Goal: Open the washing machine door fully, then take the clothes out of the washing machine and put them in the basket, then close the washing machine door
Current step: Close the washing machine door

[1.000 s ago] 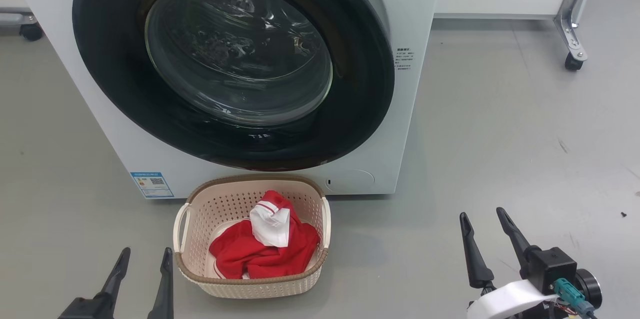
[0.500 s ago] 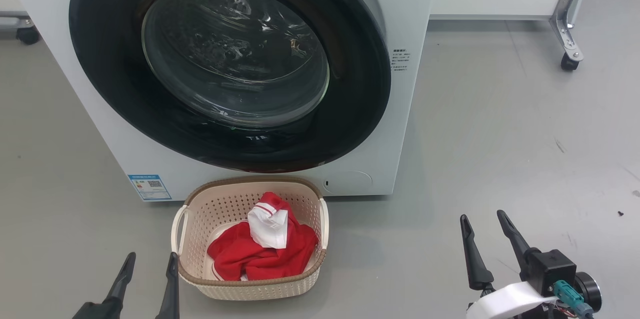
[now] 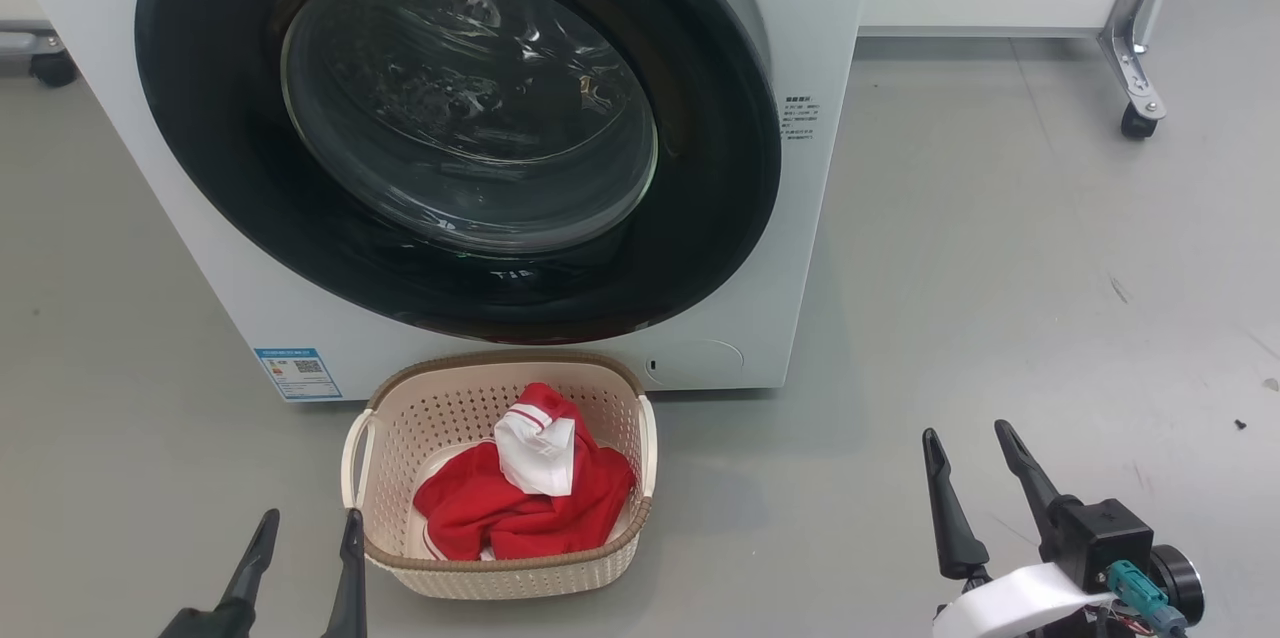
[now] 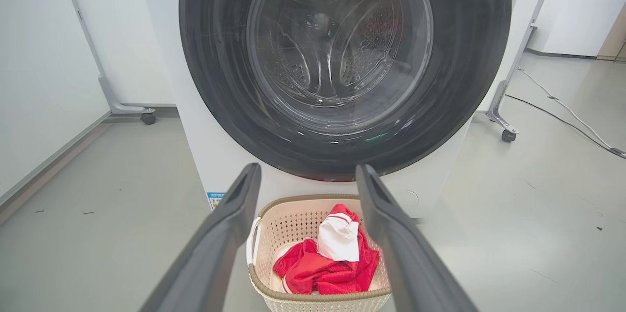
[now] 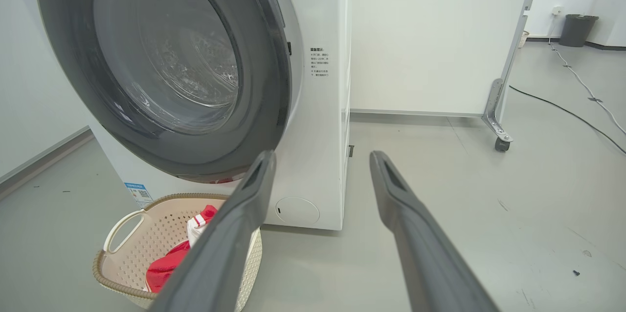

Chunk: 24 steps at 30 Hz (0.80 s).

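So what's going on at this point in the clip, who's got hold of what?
Nothing is being handled right now. The washing machine door looks shut against the washing machine. The red and white clothes lie in the basket, which sits on the floor just in front of the machine. The left tool hovers open beside the basket's left handle, and the right tool hovers open over the floor further right. Both are empty. Judged from this, the job looks about done.

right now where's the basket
Head view, lower centre-left: the basket sits on the floor just before the washing machine, holding the clothes, the left pincer close at its left.
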{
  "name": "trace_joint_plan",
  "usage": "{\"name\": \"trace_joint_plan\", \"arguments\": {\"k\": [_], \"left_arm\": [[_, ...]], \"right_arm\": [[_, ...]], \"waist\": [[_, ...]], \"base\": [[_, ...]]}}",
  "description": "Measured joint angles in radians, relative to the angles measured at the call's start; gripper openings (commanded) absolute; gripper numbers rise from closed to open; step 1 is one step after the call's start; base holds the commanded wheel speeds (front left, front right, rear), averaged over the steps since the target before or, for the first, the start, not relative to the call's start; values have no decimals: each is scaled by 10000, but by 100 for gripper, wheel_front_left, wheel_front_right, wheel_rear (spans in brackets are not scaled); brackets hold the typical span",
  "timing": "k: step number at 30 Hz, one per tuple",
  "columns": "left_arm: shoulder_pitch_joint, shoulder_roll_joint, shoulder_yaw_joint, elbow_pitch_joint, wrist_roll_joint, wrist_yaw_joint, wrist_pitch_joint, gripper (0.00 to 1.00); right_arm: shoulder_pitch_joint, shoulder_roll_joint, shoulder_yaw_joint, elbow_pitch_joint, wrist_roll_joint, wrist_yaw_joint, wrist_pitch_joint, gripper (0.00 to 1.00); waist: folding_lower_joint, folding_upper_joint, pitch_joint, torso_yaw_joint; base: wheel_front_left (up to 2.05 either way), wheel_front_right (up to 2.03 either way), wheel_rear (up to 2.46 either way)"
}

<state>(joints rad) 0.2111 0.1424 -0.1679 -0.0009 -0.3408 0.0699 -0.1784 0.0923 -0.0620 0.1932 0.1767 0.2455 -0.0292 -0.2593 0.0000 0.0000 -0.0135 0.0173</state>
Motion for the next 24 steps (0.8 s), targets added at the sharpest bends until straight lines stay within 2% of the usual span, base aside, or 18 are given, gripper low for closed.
{"name": "trace_joint_plan", "arguments": {"k": [1,2,3,14,24], "left_arm": [[0,-4,-13,13,0,0,0,100],[0,-6,-35,25,31,0,-2,100],[0,-8,-59,31,79,2,-2,100],[-50,-33,-247,44,219,52,-6,100],[-700,-107,-433,-213,357,50,-125,100]], "right_arm": [[0,2,-2,0,0,0,0,45],[0,2,-8,0,0,0,0,5],[0,2,-12,0,0,0,0,0],[-44,-23,-23,-40,-2,17,0,0],[-1255,-337,107,-50,-130,343,46,0]], "waist": [[0,0,3,-2],[0,0,7,-4],[0,0,13,-5],[0,0,179,79],[0,0,772,460]], "base": [[0,0,0],[0,0,0],[0,0,0],[0,0,0],[0,0,0]]}}
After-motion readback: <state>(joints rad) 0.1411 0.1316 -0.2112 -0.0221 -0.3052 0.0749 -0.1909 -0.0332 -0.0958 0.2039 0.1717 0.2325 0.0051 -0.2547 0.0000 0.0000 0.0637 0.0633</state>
